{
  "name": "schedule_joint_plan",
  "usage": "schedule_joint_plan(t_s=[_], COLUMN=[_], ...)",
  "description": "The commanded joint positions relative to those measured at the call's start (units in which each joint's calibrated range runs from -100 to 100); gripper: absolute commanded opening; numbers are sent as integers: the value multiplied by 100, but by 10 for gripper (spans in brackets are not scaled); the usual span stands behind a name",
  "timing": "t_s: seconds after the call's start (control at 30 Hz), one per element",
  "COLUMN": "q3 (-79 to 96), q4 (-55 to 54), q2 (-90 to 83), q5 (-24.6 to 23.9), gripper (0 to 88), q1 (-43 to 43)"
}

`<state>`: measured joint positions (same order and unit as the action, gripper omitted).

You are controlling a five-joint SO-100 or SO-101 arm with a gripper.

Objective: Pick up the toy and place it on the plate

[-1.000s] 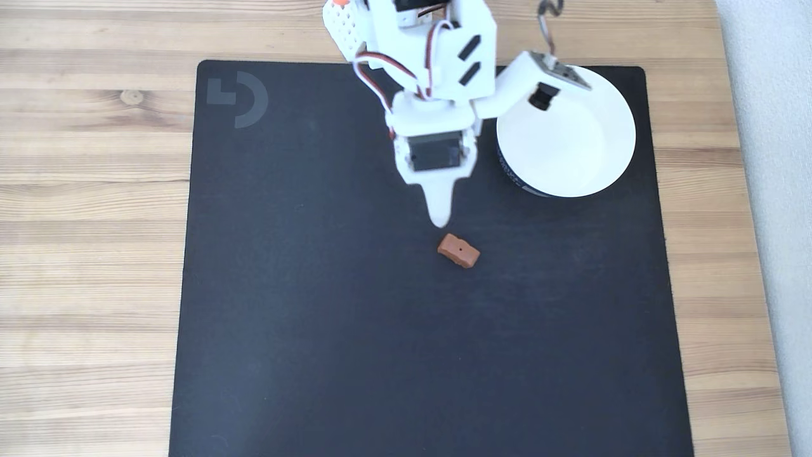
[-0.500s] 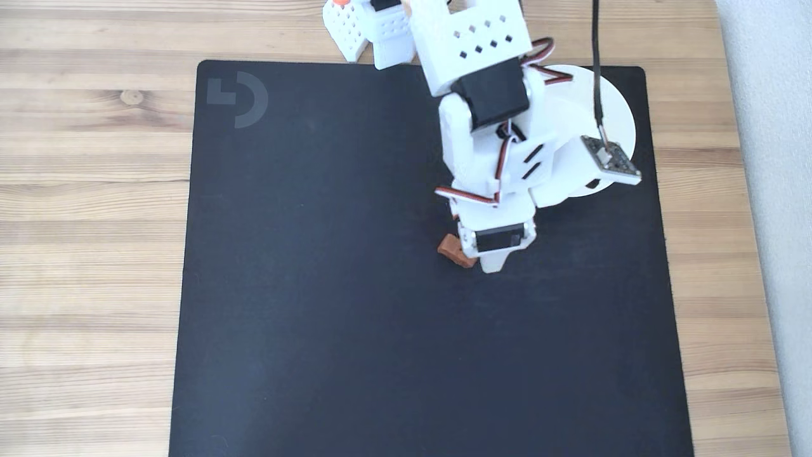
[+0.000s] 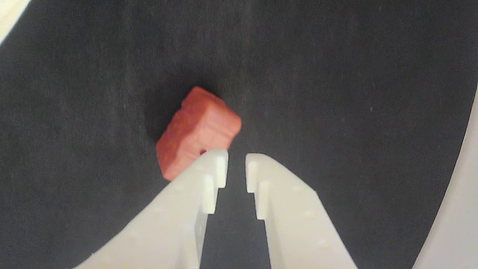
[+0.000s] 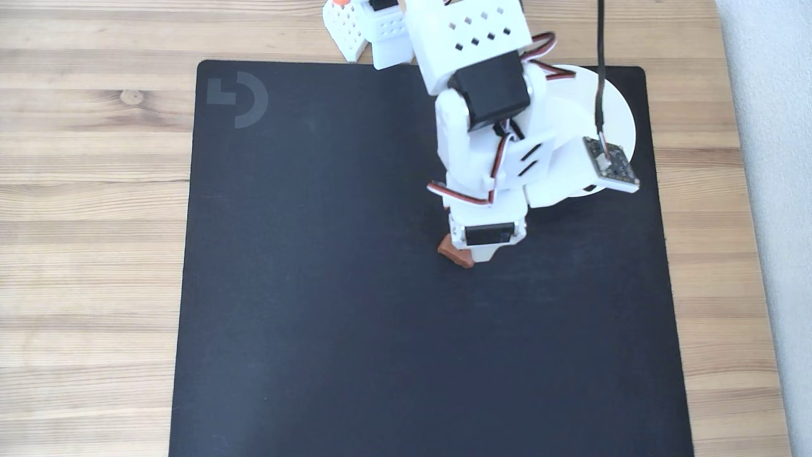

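While we are low over the mat, the step in hand looks like the approach to the grasp, not the grasp itself. Nearest in the wrist view, the claw (image 3: 236, 164) has its 2 fingers close together with just a narrow gap, pinching nothing. The toy (image 3: 198, 131) lies flat on the black mat (image 3: 336, 93), just beyond and left of the tips in that view; the left fingertip (image 3: 216, 164) overlaps its near edge, so contact there is possible but we cannot tell. The toy is outside the gap, not between the fingers.

Next move, as we judge it: spread the fingers, shift left in the wrist view so they straddle the toy, then close. Risk: a nudge from the left finger could push the toy away.

Farther off, in the fixed view, the toy (image 4: 451, 249) peeks out at the left of the claw (image 4: 485, 255), partly hidden under the arm. The plate (image 4: 618, 111) sits up and to the right, near the mat's far right corner, partly hidden by the arm, well apart from the toy. The mat lies on the wooden table (image 4: 95, 190).
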<state>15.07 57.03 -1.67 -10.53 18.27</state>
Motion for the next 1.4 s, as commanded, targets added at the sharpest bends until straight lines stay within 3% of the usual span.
schedule_joint_plan(t_s=[0.0, 0.63, 0.73, 0.8, 0.9, 1.37], q3=[-394, -412, -412, -412, -412, -592], q4=[267, 715, 885, 885, 885, 715], q2=[-29, -21, -21, -21, -21, -21], q5=[-28, -28, -28, -2, 25, -48], gripper=[23, 29, 108, 301, 422, 426], q1=[-116, -233, -242, -175, -133, -100])
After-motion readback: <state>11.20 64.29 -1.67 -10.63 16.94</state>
